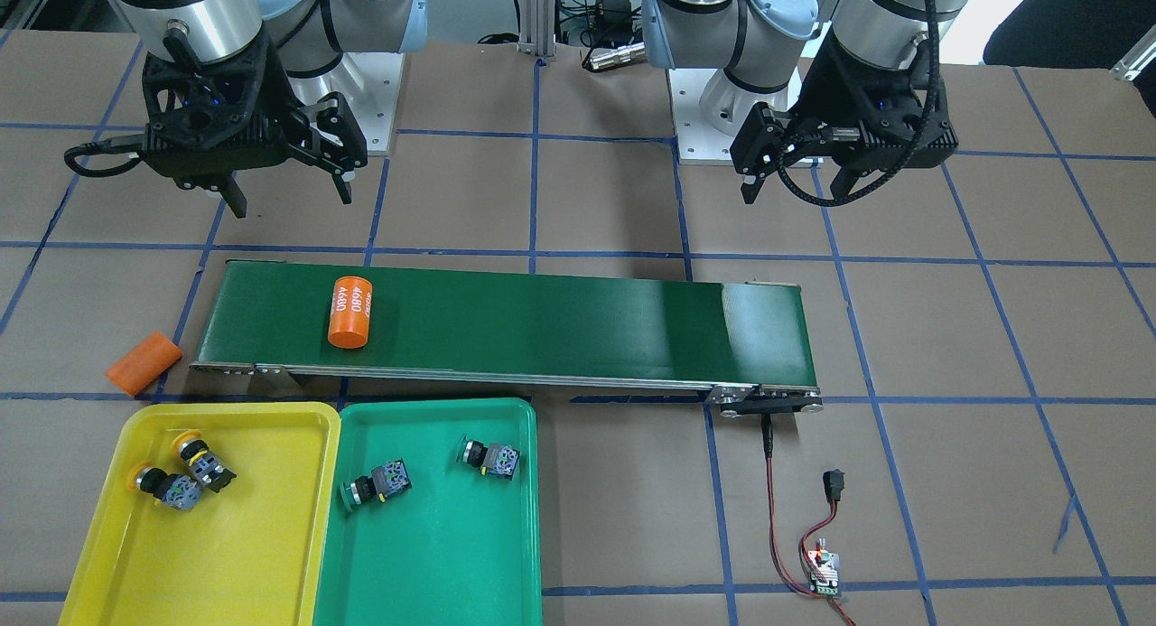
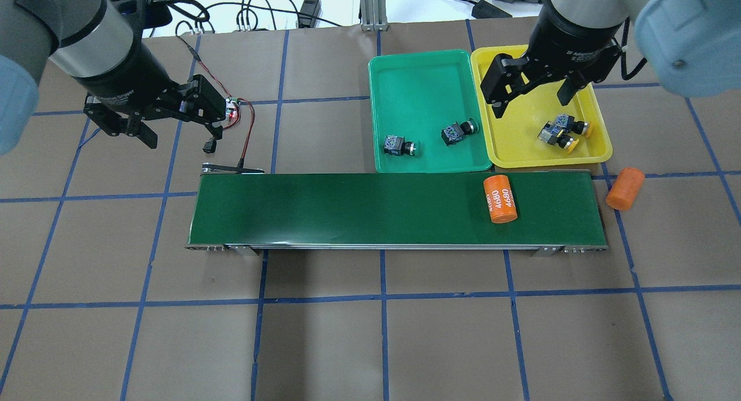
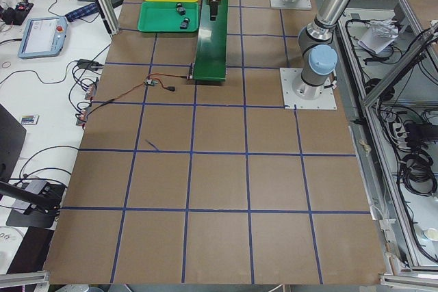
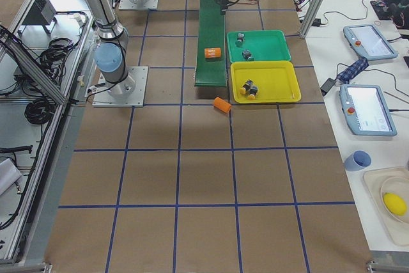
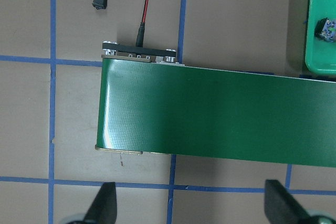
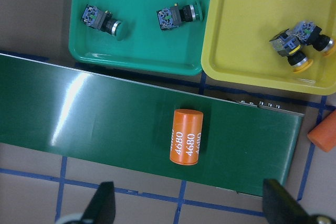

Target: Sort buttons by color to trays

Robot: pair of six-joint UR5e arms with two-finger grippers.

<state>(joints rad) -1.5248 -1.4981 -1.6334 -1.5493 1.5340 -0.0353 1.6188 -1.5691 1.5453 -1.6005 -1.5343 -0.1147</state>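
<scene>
Two yellow-capped buttons (image 1: 194, 459) (image 1: 163, 486) lie close together in the yellow tray (image 1: 226, 554). Two green-capped buttons (image 1: 375, 483) (image 1: 488, 457) lie apart in the green tray (image 1: 433, 554). The right wrist view shows the green buttons (image 6: 102, 20) (image 6: 177, 16) and the yellow buttons (image 6: 291, 51) from above. My right gripper (image 2: 531, 100) is open and empty, high over the conveyor belt. My left gripper (image 2: 179, 142) is open and empty, above the table near the conveyor's other end.
A long dark-green conveyor belt (image 2: 347, 210) runs beside the trays. An orange cylinder (image 2: 501, 199) lies on it near the trays; another orange cylinder (image 2: 625, 188) lies on the table past the belt's end. A small controller board (image 2: 231, 107) with red-black wires sits by the left gripper.
</scene>
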